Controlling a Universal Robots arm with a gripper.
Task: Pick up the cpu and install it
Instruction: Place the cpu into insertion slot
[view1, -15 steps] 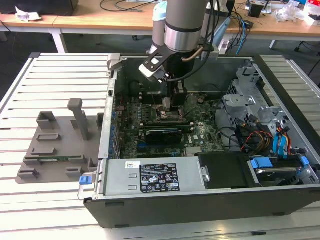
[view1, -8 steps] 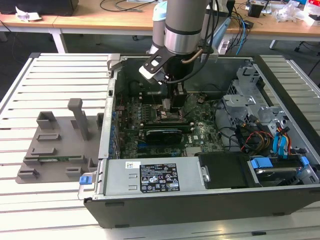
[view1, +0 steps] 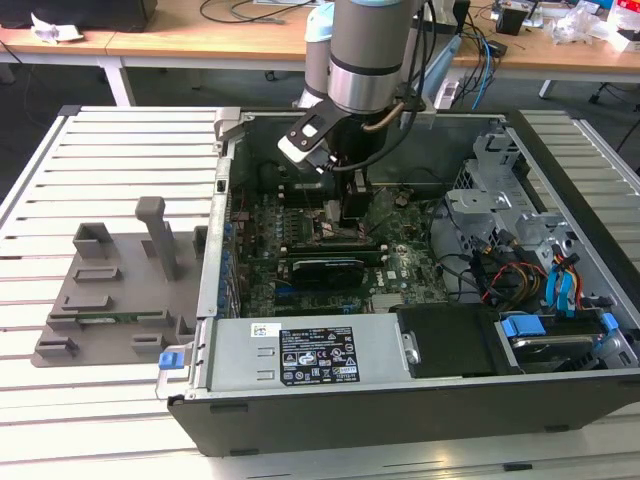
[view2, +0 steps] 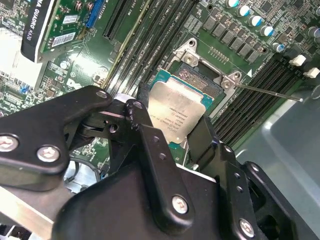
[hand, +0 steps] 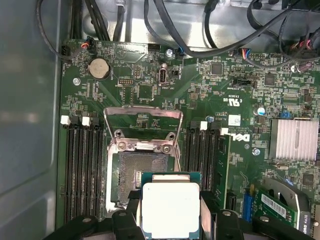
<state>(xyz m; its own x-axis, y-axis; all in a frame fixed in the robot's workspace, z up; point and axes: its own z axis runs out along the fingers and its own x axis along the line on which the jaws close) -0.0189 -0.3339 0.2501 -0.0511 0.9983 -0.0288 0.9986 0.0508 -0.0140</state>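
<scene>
Pinching with black two-finger claw (view2: 169, 125): jaws closed to chip width on two opposite edges of small flat square silver-topped cpu (view2: 176, 111). Holding cpu inside open black computer case (view1: 400, 420), just above green motherboard (hand: 200, 90). Partly over black square socket (hand: 137, 172) with metal rim, offset from its centre in first wrist view. Not seated, by the look of it. Hinged silver retention frame (hand: 142, 111) flipped open, thin wire lever (view2: 267, 93) swung clear.

Risks, as judgement:
- Lowering off-centre or tilted: bent socket contacts. Looks slightly tilted in second wrist view.
- Wrong rotation: notches missing the keys. Cannot tell orientation mark.
- Thin edge grip: slip, then drop onto contacts.
- Fouling socket rim or neighbouring black memory slots (hand: 82, 170) with claw fingers.

Writing: fine dark print on cpu lid, white sticker (hand: 233, 120) on motherboard, black label (view1: 318, 358) with white print on grey power supply (view1: 250, 350). Not read off here.
</scene>
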